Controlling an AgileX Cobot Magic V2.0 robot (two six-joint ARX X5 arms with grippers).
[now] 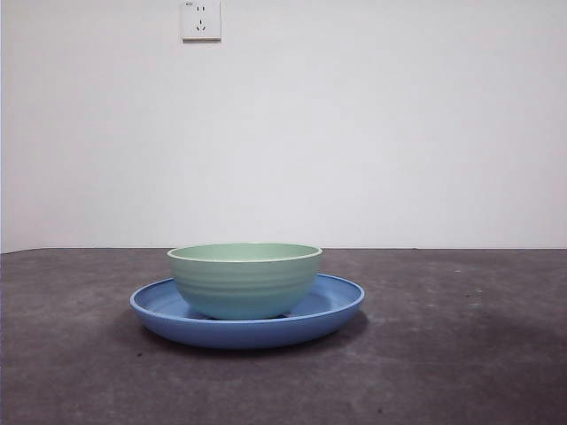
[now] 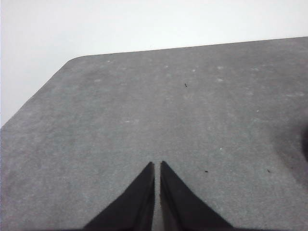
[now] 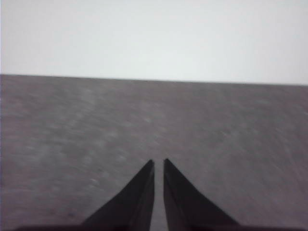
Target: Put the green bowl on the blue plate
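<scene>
The green bowl [image 1: 244, 280] stands upright inside the blue plate [image 1: 332, 310] at the middle of the table in the front view. Neither arm shows in that view. In the left wrist view my left gripper [image 2: 157, 163] is shut, its jaws nearly touching over bare grey tabletop, with just a dark sliver of the plate's edge in sight at the right. My right gripper [image 3: 158, 161] is also shut over bare tabletop in the right wrist view, and that picture is blurred.
A grey felt-like table [image 1: 461, 354] runs to a white wall. A wall socket [image 1: 200, 19] sits high on the wall. The table's rounded far corner [image 2: 77, 60] shows in the left wrist view.
</scene>
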